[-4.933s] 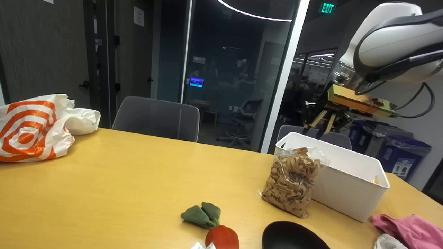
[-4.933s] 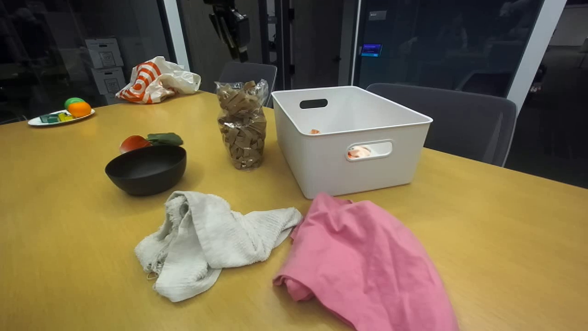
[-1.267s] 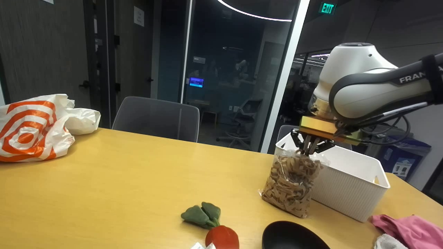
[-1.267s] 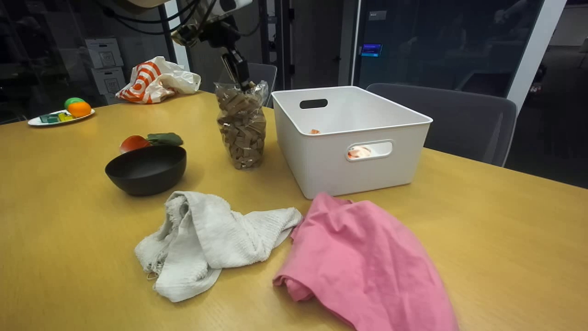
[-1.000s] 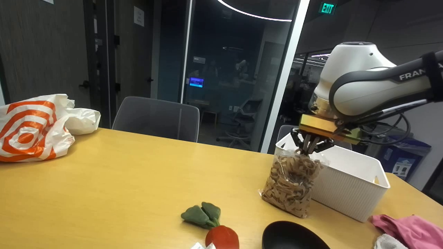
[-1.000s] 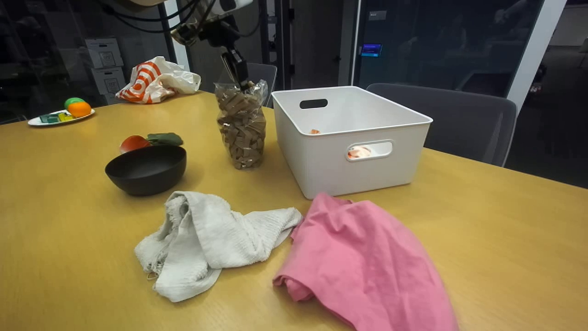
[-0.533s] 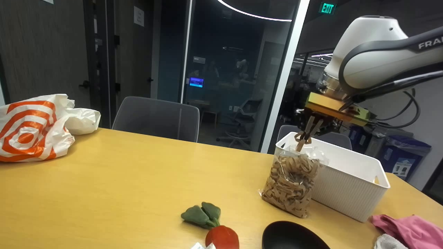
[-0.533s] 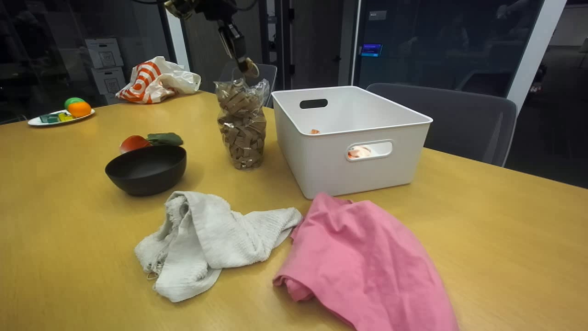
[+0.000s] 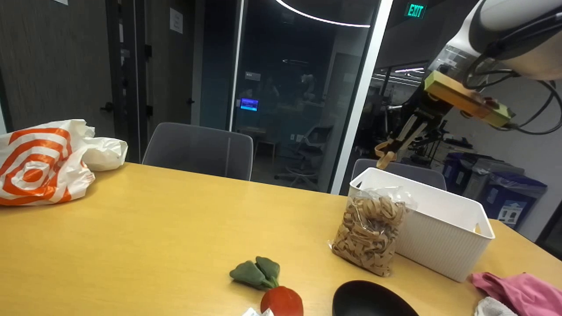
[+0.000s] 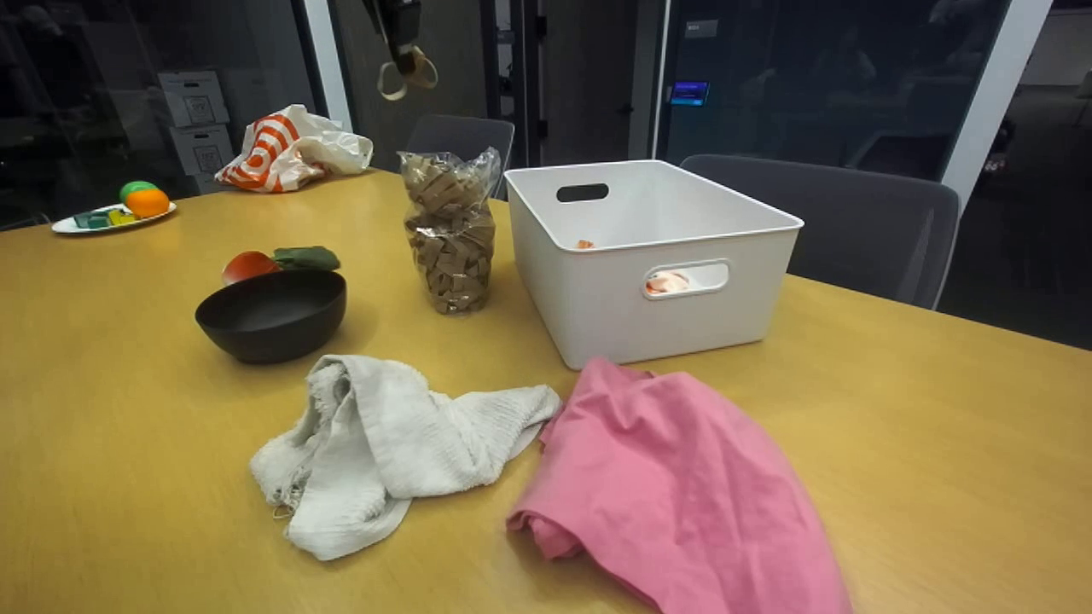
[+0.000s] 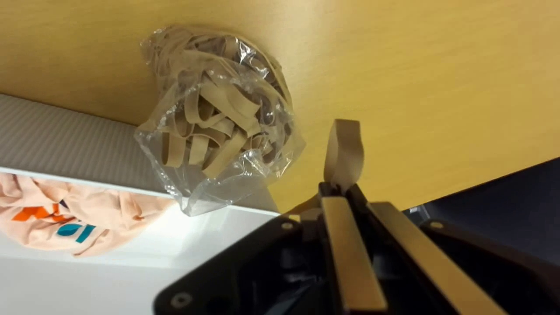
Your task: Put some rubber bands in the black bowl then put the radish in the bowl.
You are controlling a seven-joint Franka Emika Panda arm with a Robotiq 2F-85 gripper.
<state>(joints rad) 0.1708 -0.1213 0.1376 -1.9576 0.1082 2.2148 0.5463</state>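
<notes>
The hand (image 11: 339, 189) is pinched tight on at least 1 rubber band (image 11: 347, 153) (whether a 2nd is caught cannot be told) and held above the clear bag (image 10: 450, 243). In an exterior view, the black bowl (image 10: 271, 320) is seen to the left of the bag and nearer, with the radish (image 10: 266, 263) just past its far side. The band is best carried high past the bag, centred over the bowl and lowered close before being let go, as a springy loop may be flicked over the rim.
</notes>
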